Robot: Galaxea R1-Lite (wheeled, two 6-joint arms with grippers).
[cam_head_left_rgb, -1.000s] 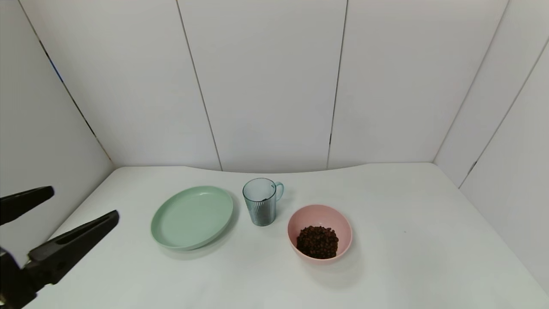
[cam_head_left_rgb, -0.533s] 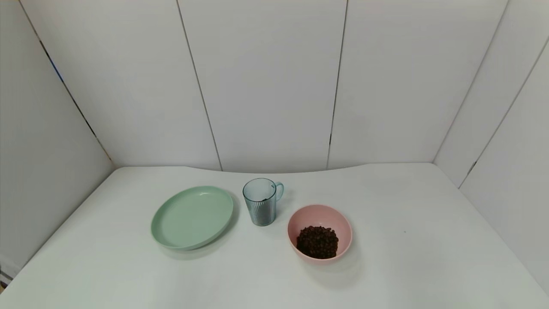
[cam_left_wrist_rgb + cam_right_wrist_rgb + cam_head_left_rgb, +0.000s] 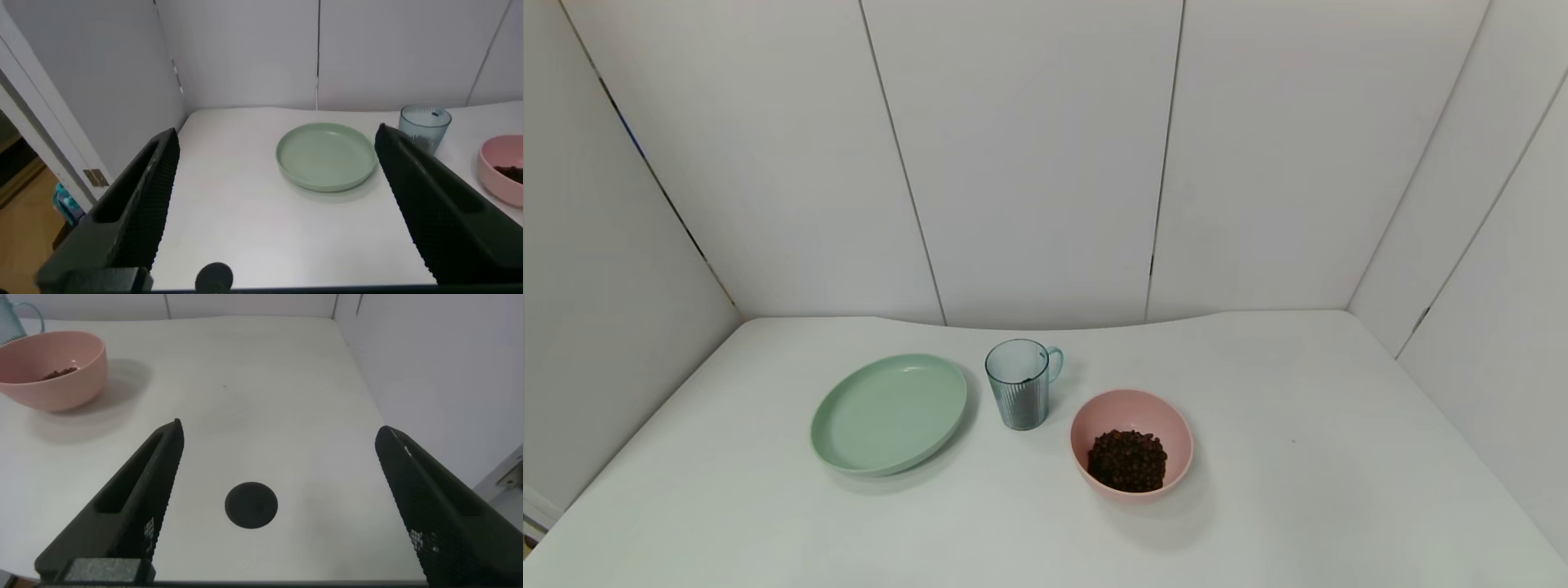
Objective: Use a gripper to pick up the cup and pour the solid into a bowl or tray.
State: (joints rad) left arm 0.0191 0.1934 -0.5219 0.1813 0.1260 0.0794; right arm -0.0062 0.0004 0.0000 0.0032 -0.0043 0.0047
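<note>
The ribbed blue-grey cup [image 3: 1019,384] stands upright at the table's middle, handle to the far right; it also shows in the left wrist view [image 3: 424,127]. The pink bowl [image 3: 1168,425] sits to its front right and holds the heap of dark brown solid [image 3: 1128,461]; it also shows in the left wrist view [image 3: 495,163] and the right wrist view [image 3: 57,371]. Neither gripper shows in the head view. My left gripper [image 3: 278,147] is open and empty at the table's left front edge. My right gripper [image 3: 282,437] is open and empty over the table's right front.
A flat pale green plate [image 3: 888,412] lies left of the cup, also in the left wrist view [image 3: 327,157]. White panel walls enclose the table on the left, back and right.
My left gripper, seen open at the head view's lower left a second ago, has drawn back out of that view. Cup, bowl and plate have not moved.
</note>
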